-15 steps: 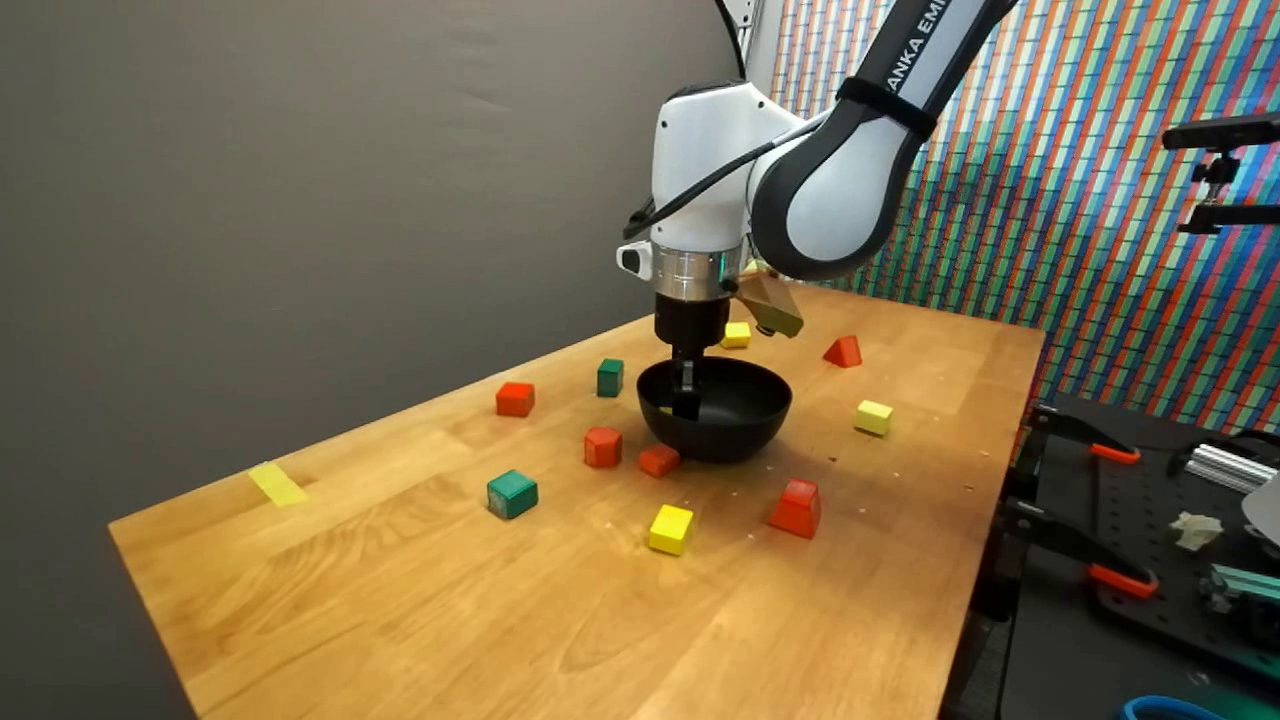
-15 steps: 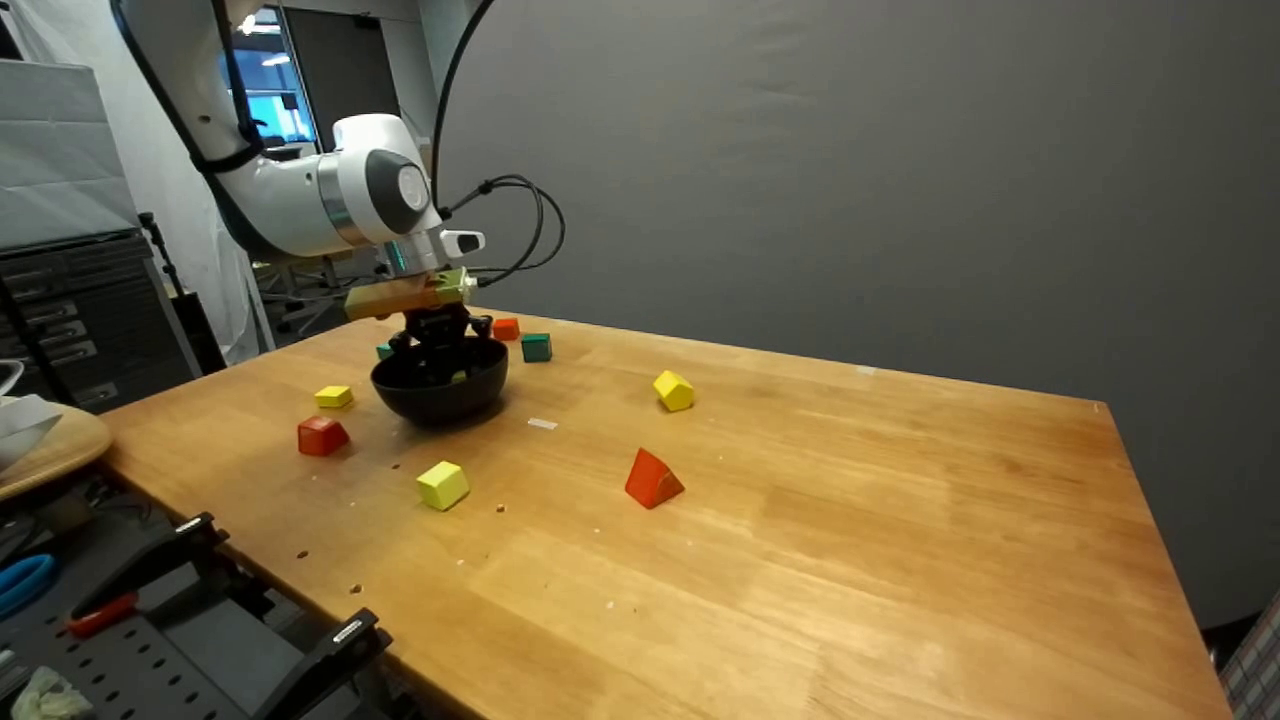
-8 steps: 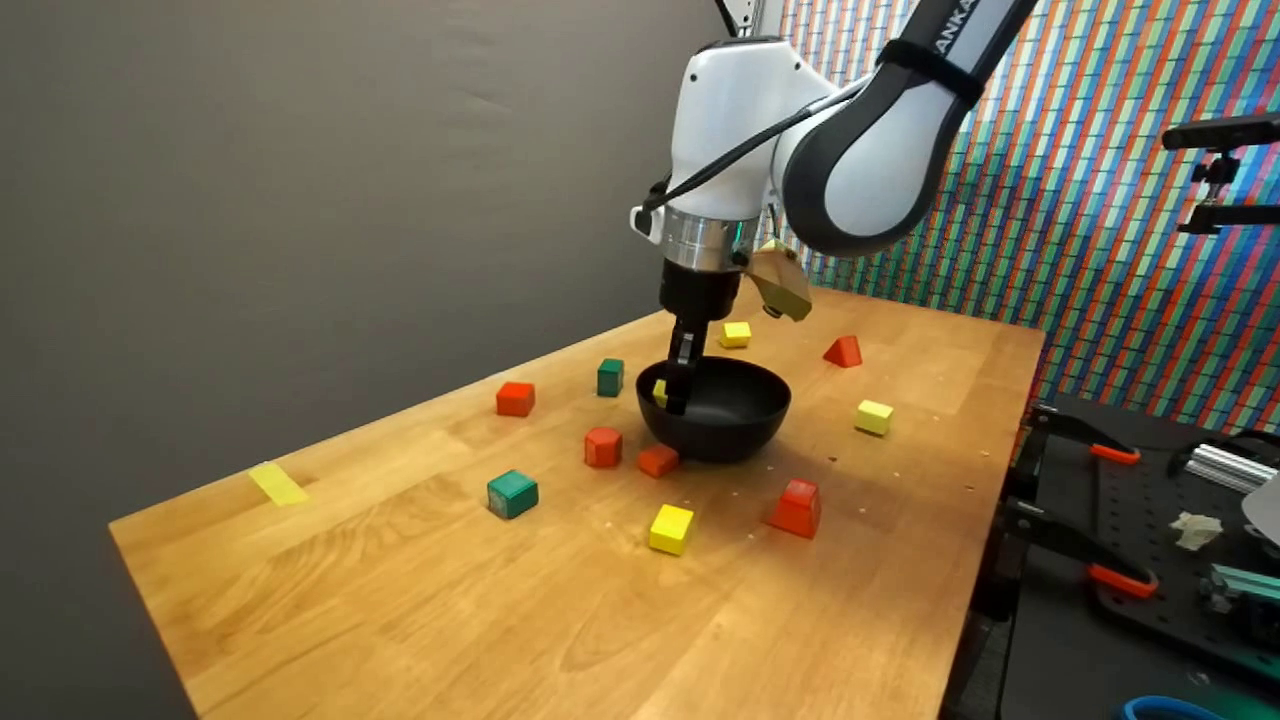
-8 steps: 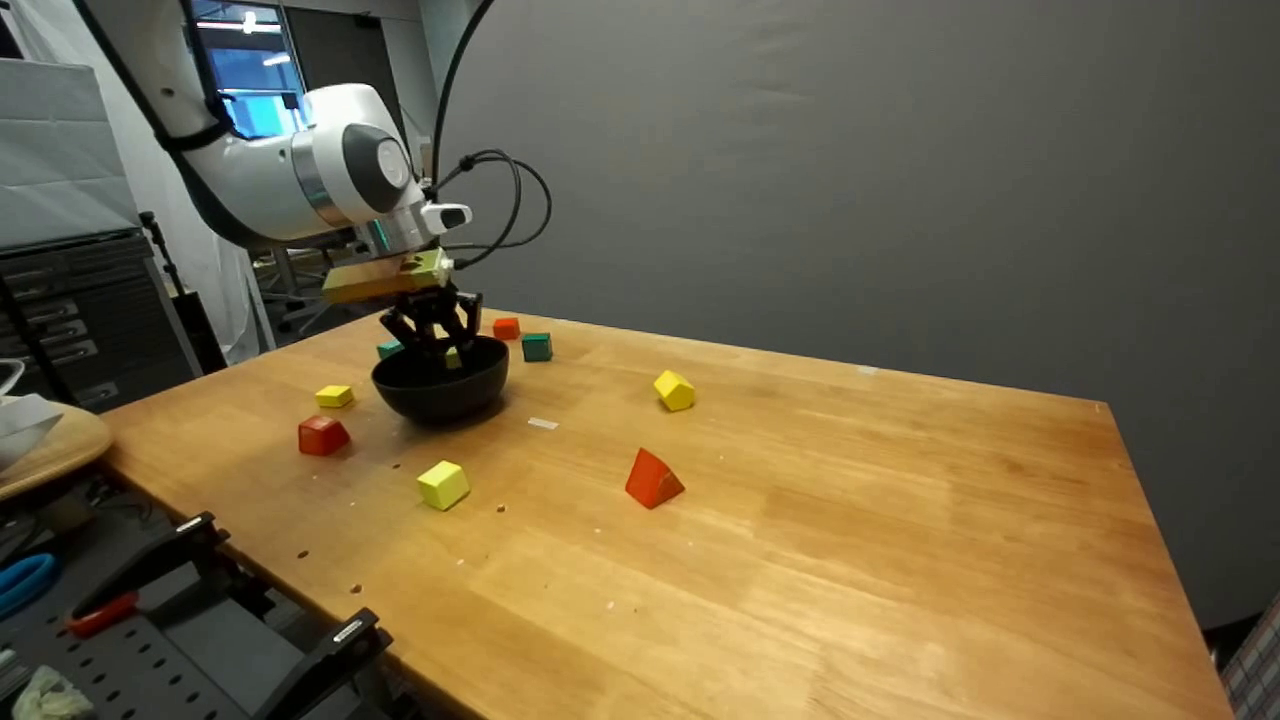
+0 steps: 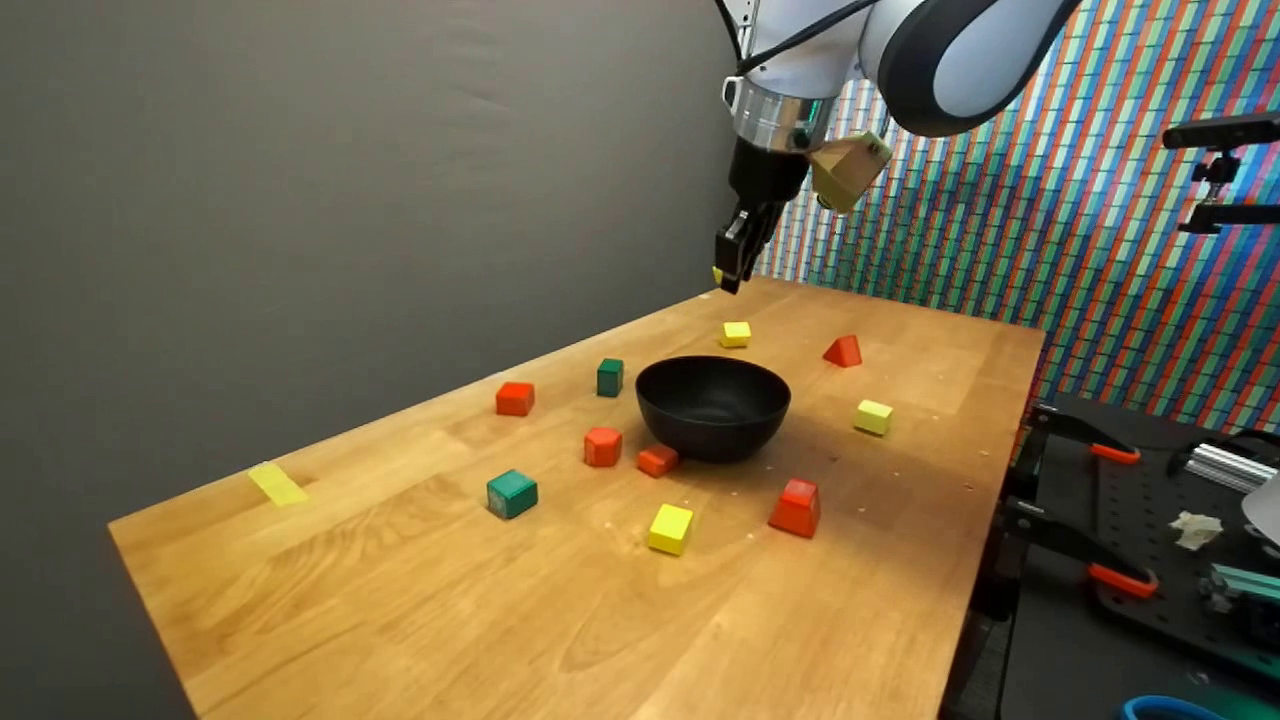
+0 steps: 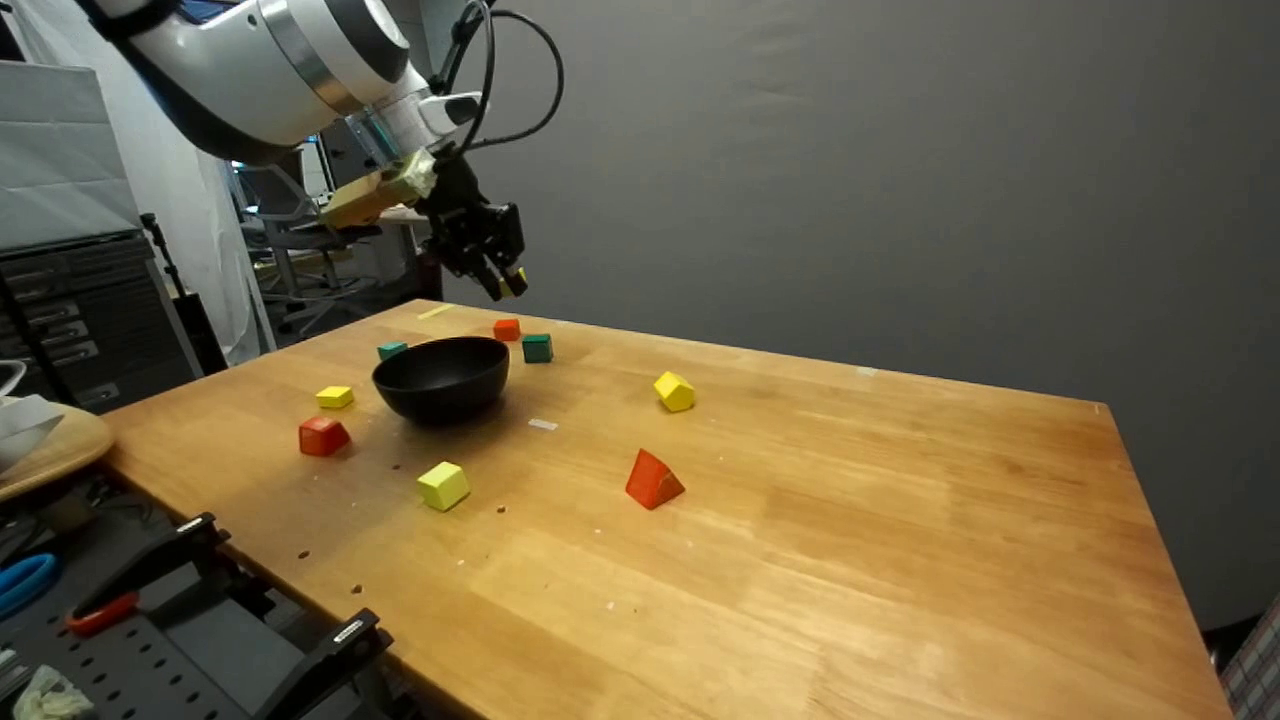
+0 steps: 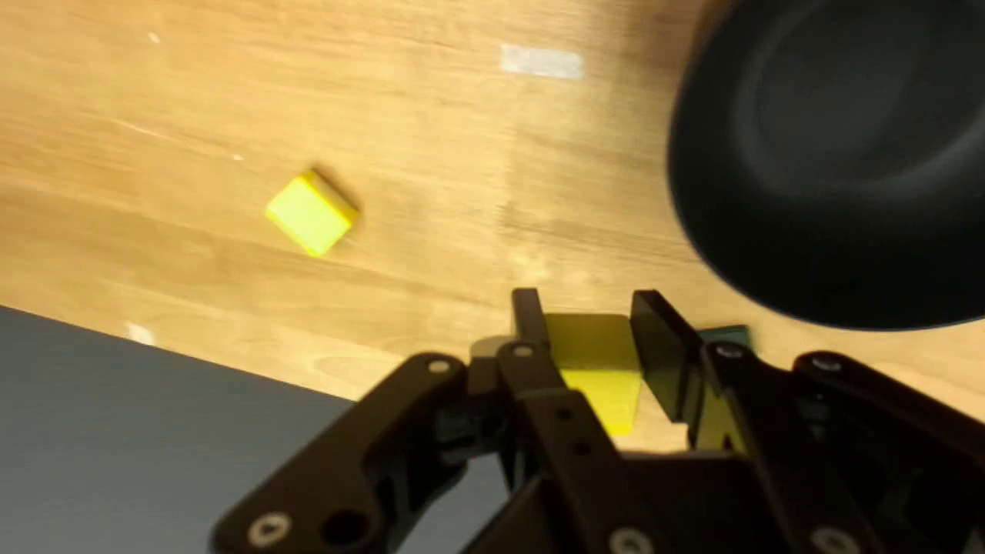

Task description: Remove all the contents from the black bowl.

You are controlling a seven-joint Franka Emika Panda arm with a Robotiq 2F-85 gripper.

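Gripping a yellow block (image 7: 604, 385), the hand (image 7: 589, 323) hung tilted above the desk (image 5: 420, 600), its two jaws set against opposite sides of the block. The black bowl (image 5: 715, 437) stood upright on the desk, lower than the hand and to one side of it, its dark inner surface visible in the wrist view and in both exterior views. Ten further blocks lay on the desk around the bowl. Closest, in an exterior view, was a low red block (image 5: 658, 460) at the foot of the bowl; whether the two touched could not be told. Near it lay a faceted red block (image 5: 603, 447). To the left of the bowl in the same view were an upright green block (image 5: 610, 378), a boxy red block (image 5: 515, 399) and a wide green block (image 5: 512, 494). In the foreground lay a bright yellow block (image 5: 670, 530) and a tapered red block (image 5: 796, 510), apart from each other. To the right were a pale yellow block (image 5: 873, 417) and, farther back, a red wedge (image 5: 843, 352); a distant yellow block (image 7: 308, 215) rested beyond the bowl. A flat strip of yellow tape (image 5: 278, 483) lay near the edge of the desk, well apart from the bowl, and a grey backdrop (image 5: 300, 200) rose behind
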